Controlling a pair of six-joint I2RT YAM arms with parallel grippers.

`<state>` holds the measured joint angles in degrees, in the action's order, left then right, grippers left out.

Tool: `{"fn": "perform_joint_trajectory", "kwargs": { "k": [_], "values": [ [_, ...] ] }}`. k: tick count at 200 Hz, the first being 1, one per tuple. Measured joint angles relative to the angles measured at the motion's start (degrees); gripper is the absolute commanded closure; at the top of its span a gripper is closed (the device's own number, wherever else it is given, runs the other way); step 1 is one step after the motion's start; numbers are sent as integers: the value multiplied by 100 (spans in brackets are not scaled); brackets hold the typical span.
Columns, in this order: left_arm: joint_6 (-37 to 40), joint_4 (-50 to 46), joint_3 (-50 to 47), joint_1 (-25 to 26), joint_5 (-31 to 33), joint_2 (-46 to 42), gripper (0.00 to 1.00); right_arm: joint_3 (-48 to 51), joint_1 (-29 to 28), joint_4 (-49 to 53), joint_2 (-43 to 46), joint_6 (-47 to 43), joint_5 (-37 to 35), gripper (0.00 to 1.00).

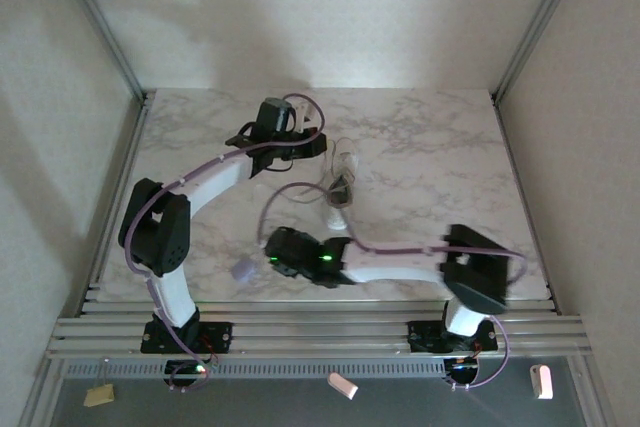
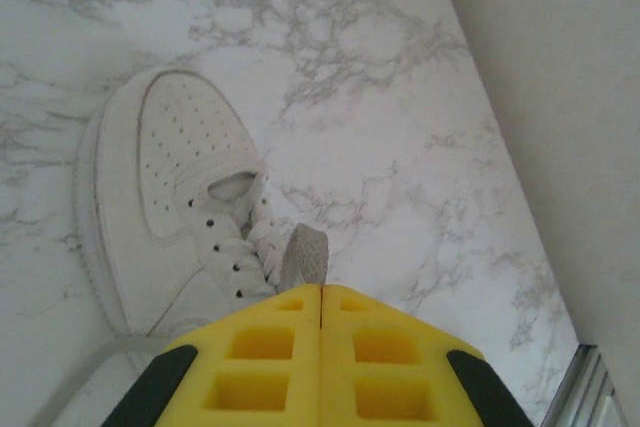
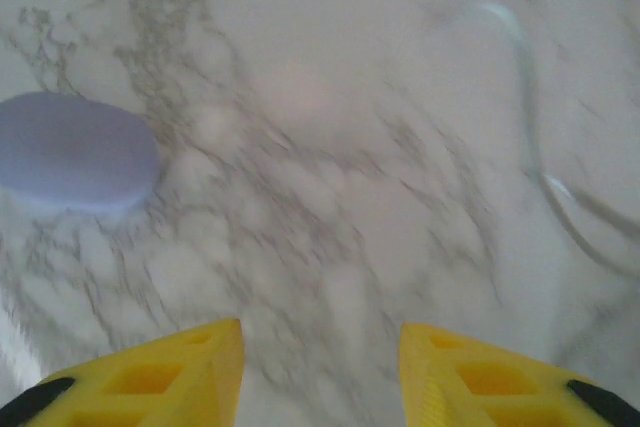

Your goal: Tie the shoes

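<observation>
Sneaker (image 2: pixel 170 177) lies near the centre of the worktop (image 1: pixel 430 147), no bow formed, one lace (image 3: pixel 530 97) trailing loose. Left gripper (image 2: pixel 321 289) is closed beside the tongue; whether it pinches lace cannot be told. Right gripper (image 3: pixel 320 332) stands part open, empty. Tying remains wholly outstanding

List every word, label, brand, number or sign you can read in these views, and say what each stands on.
No text can be read in any view.
white sneaker: no logo or lettering shows on its toe, tongue or laces.
left gripper and right gripper: yellow pads are plain.
lavender blob: blurred, no marks seen.
small pale pieces on the near rail: too small to tell.
</observation>
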<state>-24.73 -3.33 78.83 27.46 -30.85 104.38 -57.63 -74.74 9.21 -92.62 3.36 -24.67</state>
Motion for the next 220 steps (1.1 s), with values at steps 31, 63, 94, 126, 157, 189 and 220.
{"fn": "perform_joint_trajectory", "kwargs": {
  "k": [31, 63, 94, 126, 157, 189, 220],
  "values": [
    [262, 219, -439, 367, 544, -249, 100, 953, 835, 225, 1886, 820, -90, 1],
    [422, 767, -1156, 708, 1104, -710, 100, 918, 2295, 568, 3128, 1379, 109, 1],
    [448, 1357, -1821, 782, 1517, -1143, 100, 538, 3045, 1130, 3311, 1539, 240, 1],
    [632, 1753, -2205, 951, 1882, -1401, 100, -302, 4138, 1788, 2693, 1722, 739, 3],
    [903, 1985, -2350, 1279, 2046, -1403, 100, -1956, 4548, 2247, 1123, 1502, 1731, 13],
    [1176, 2116, -2538, 1495, 2087, -1401, 100, -4013, 4535, 2780, -785, 1032, 2789, 19],
    [1497, 2317, -2752, 1641, 2087, -1403, 100, -6245, 4448, 3523, -2662, 573, 3545, 24]
  ]
}}
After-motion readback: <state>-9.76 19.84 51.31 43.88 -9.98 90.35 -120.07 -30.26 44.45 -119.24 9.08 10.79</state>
